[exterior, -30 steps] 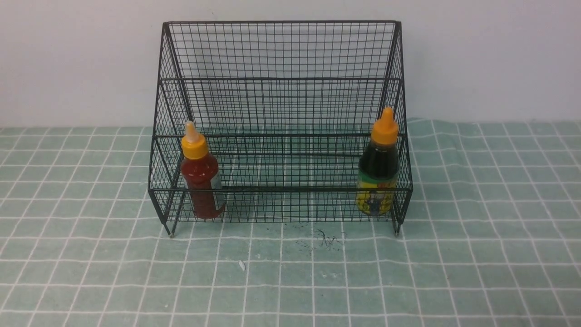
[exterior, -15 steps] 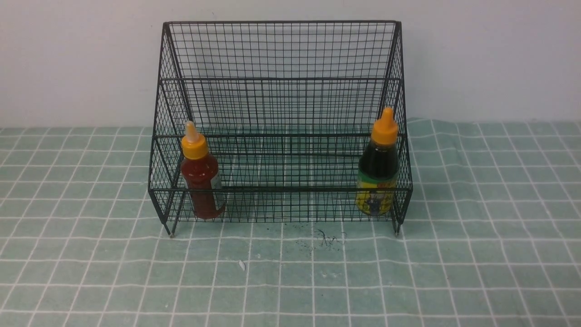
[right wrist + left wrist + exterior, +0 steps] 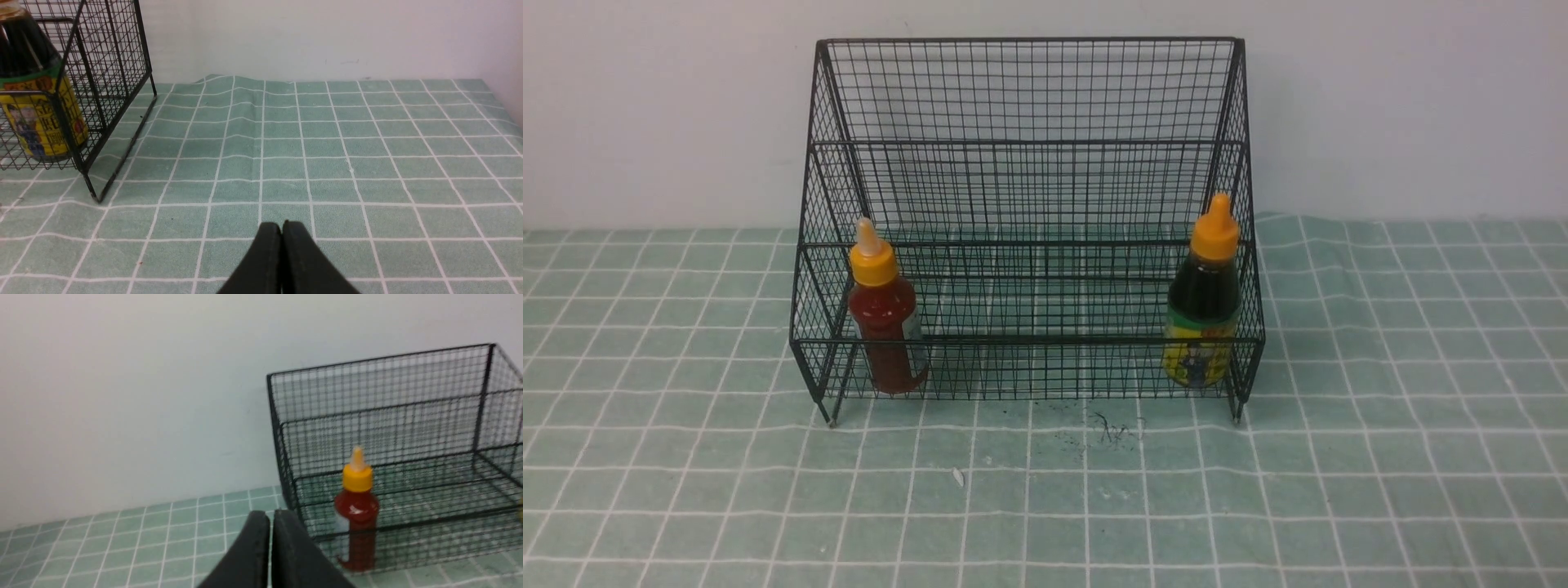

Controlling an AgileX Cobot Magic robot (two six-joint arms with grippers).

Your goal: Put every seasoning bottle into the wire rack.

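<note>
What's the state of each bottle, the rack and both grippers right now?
red-sauce bottle: upright, in the rack's front tier, left end.
dark-sauce bottle: upright, front tier, right end.
wire rack: standing on the cloth, upper tiers empty.
left gripper: jaws shut, empty.
right gripper: jaws shut, empty.

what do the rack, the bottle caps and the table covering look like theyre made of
Wire rack: thin welded metal wire, matte black coating, see-through grid. Caps on the red-sauce bottle and dark-sauce bottle: smooth orange plastic, probably moulded. Table covering: likely woven cloth; it wrinkles and humps.
</note>
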